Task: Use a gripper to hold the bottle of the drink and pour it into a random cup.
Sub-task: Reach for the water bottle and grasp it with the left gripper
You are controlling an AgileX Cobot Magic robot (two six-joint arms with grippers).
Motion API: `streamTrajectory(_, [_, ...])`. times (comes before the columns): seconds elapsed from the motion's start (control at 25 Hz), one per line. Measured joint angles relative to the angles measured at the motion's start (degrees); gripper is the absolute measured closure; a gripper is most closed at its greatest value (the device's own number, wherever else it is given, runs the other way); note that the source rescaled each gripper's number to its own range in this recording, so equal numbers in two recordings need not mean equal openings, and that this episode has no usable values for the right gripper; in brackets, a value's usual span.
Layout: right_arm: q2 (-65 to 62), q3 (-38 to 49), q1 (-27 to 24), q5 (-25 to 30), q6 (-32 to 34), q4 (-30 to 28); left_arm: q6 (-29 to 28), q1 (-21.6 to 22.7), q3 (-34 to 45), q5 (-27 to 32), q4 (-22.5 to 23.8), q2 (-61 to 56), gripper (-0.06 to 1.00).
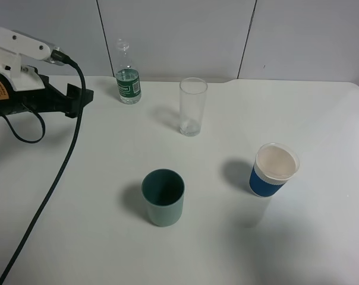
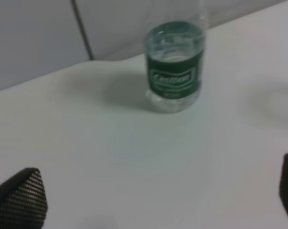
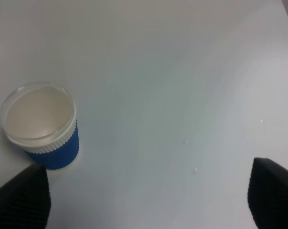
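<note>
Back of table, by the wall: bottle of the drink [image 1: 128,77] stands upright on the table [image 1: 298,119], left of the tall clear glass [image 1: 193,107] and apart from it.
Bottle look: small, clear plastic, green label band w/ white print, clear liquid up to about the label top; neck clear above. Cap on or off: can't tell.
L gripper [image 1: 78,100]: fingers spread wide, nothing btwn them. Sits near the bottle on its left side, not touching; in the wrist view the bottle [image 2: 175,71] lies ahead of the open gap [image 2: 153,195].
R gripper [image 3: 146,193]: fingers also spread, empty, over bare table just beside the blue cup [image 3: 41,126]. Not seen in the high view.
Glass: upright, looks empty.
Other cups: teal cup [image 1: 163,197] near front centre, blue cup [image 1: 273,170] to the right; both upright.
Done so far: nothing of the task proper; bottle not gripped, nothing poured.
Left to do: close in on the bottle, grip, lift, carry to a cup, tilt, pour.
</note>
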Motion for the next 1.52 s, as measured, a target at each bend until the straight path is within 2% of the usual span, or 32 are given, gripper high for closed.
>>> streamTrajectory(0.36, [0.00,0.00,0.00,0.00,0.00,0.00,-0.17,0.00,-0.66,-12.49,0.63,8.82,-0.06])
streamTrajectory(0.6, [0.00,0.00,0.00,0.00,0.00,0.00,-1.57,0.00,-5.30,-13.18,3.14,13.19,-0.06])
streamTrajectory(0.84, [0.00,0.00,0.00,0.00,0.00,0.00,-1.95,0.00,-8.61,-14.33,3.31,16.54,-0.06])
streamTrajectory(1.24, [0.00,0.00,0.00,0.00,0.00,0.00,-2.13,0.00,-12.64,-20.06,3.26,23.79,-0.06])
streamTrajectory(1.52, [0.00,0.00,0.00,0.00,0.00,0.00,-2.63,0.00,-16.67,-21.02,3.26,28.54,-0.06])
